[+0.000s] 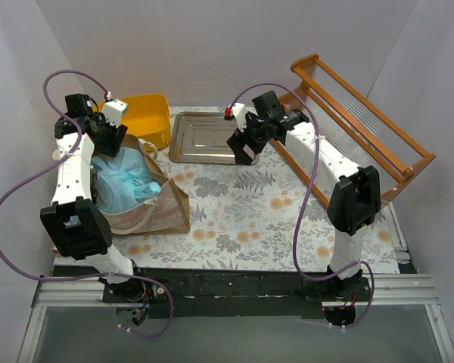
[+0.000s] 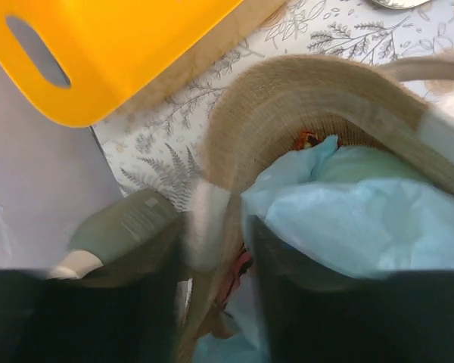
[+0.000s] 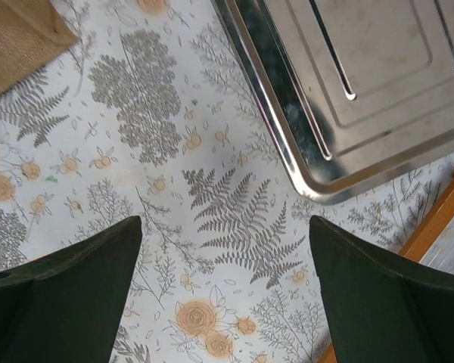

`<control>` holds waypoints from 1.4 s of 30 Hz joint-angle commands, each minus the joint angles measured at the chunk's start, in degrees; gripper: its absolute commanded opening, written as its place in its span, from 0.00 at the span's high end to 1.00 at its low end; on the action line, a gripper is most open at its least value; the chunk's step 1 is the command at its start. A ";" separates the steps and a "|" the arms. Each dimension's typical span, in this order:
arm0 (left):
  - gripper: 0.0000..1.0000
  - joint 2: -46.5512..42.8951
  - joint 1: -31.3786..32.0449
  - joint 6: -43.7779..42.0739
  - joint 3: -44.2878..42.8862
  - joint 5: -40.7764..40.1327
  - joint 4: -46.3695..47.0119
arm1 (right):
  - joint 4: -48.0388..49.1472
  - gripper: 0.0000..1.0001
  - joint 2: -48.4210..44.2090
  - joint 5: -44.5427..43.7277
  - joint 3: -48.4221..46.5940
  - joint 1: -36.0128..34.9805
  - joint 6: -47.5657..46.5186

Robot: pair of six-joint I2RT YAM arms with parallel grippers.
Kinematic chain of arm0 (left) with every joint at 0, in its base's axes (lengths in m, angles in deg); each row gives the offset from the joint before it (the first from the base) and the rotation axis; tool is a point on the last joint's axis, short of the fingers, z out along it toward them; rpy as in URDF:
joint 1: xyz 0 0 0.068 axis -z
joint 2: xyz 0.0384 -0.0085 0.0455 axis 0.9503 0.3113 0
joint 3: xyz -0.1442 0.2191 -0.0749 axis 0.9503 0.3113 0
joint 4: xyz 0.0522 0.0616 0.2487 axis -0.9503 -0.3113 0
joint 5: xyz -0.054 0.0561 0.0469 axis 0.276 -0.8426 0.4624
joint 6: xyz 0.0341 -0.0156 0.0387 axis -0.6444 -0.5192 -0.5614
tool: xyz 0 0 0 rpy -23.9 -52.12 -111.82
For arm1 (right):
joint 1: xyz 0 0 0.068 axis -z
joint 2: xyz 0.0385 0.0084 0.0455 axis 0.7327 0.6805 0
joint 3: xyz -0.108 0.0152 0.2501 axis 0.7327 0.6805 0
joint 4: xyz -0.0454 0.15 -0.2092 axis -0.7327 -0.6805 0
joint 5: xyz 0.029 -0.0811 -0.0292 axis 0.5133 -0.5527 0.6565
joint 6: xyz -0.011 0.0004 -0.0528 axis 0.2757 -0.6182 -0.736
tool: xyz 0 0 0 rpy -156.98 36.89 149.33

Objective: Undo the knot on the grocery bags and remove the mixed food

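Observation:
The brown paper bag stands at the left of the table, with the light blue plastic bag bunched inside it. My left gripper is at the bag's far rim. In the left wrist view its jaws straddle the rim, half open around the beige handle strip, one finger outside and one inside against the blue plastic. A bit of red packet and a small red-orange item peek out beside the plastic. My right gripper hangs open and empty over the tablecloth.
A yellow tub stands just behind the bag. A steel tray lies at the back centre and also shows in the right wrist view. A wooden rack fills the right side. A grey-green bottle lies outside the bag by my left finger.

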 commanded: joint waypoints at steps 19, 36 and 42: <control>0.11 -19.56 3.13 -1.44 2.03 12.65 -21.09 | 7.68 0.02 -1.96 5.66 -9.96 -2.59 5.00; 1.00 -19.58 4.54 2.59 7.59 7.80 -11.68 | 6.98 0.02 -3.10 3.74 -5.74 -2.59 4.03; 1.00 -22.21 4.53 5.92 -0.03 8.33 2.27 | 7.50 0.02 -3.37 0.49 -3.81 -2.51 2.81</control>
